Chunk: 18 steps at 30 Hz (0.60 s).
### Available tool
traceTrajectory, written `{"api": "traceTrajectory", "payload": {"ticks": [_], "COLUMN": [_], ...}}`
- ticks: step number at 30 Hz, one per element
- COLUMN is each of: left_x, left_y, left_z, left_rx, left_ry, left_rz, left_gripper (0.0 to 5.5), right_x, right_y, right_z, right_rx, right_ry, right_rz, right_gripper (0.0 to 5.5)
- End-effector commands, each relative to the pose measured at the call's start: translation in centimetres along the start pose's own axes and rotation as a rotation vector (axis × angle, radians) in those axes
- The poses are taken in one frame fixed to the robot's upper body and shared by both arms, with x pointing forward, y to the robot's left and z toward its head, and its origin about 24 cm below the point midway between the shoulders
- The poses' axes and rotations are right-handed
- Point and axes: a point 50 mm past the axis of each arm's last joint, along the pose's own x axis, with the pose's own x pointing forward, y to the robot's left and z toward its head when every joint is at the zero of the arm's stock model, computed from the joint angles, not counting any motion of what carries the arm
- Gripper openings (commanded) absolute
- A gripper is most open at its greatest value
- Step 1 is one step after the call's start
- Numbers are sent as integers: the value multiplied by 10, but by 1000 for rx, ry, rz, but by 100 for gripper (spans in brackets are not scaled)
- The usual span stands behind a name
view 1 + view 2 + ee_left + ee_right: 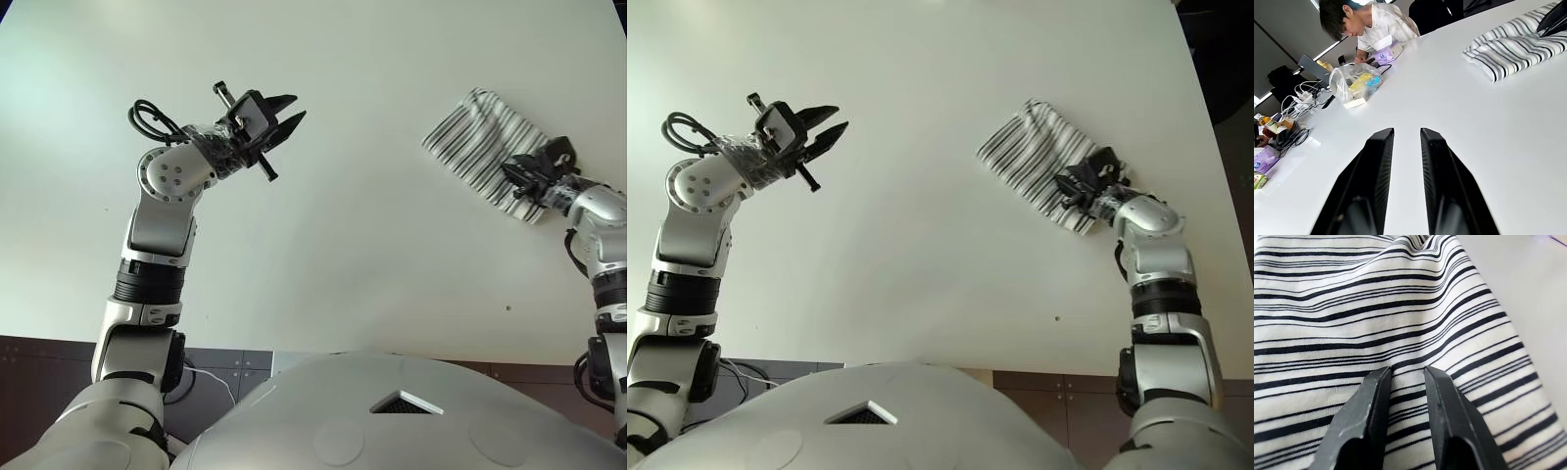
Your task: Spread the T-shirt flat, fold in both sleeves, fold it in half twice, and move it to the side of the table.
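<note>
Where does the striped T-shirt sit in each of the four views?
Left eye view: T-shirt folded, upper right on the table.
Right eye view: T-shirt right of centre, upper half.
Left wrist view: T-shirt far across the table, beyond the left claw.
Right wrist view: T-shirt directly under the claw tips.
Shared landmark: the right claw on the T-shirt's end.

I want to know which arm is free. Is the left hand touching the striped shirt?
Apart. In the left eye view, bare table lies between the left hand and the shirt.
</note>
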Motion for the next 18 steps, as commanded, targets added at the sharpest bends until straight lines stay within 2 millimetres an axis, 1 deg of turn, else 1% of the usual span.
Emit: {"api": "traceTrajectory", "payload": {"ticks": [1,2,3,5,7,8,9,10,12,13,14,16,17,18], "left_x": [-12,-12,-12,-10,-10,-10,-9,-9,-9,-10,-12,-17,-19,-22], "left_y": [-4,-5,-7,-8,-10,-11,-13,-13,-11,-7,-4,-3,-5,-8], "left_z": [-3,-3,-3,-3,-2,-2,-2,-1,5,10,17,29,34,40], "left_rx": [-4,-6,2,8,17,25,30,32,24,3,-14,-48,-60,-87], "left_ry": [37,41,45,48,47,48,45,34,-5,-36,-73,-136,-158,-181], "left_rz": [87,95,97,98,93,91,93,104,141,188,239,332,367,410], "left_gripper": [98,98,98,98,98,98,98,98,98,98,98,98,98,98], "right_x": [-87,-93,-93,-89,-80,-75,-72,-72,-76,-80,-83,-87,-88,-89], "right_y": [-1,3,13,33,46,47,42,32,11,2,-2,-1,2,8], "right_z": [-149,-158,-163,-166,-159,-152,-142,-130,-98,-74,-48,-3,15,36], "right_rx": [408,462,510,582,577,560,502,424,280,200,130,50,37,28], "right_ry": [572,601,609,614,579,547,502,441,276,171,63,-118,-191,-288], "right_rz": [-444,-512,-532,-540,-522,-525,-550,-601,-728,-790,-832,-880,-889,-875], "right_gripper": [121,121,121,121,121,121,121,121,121,121,121,121,121,121]}}
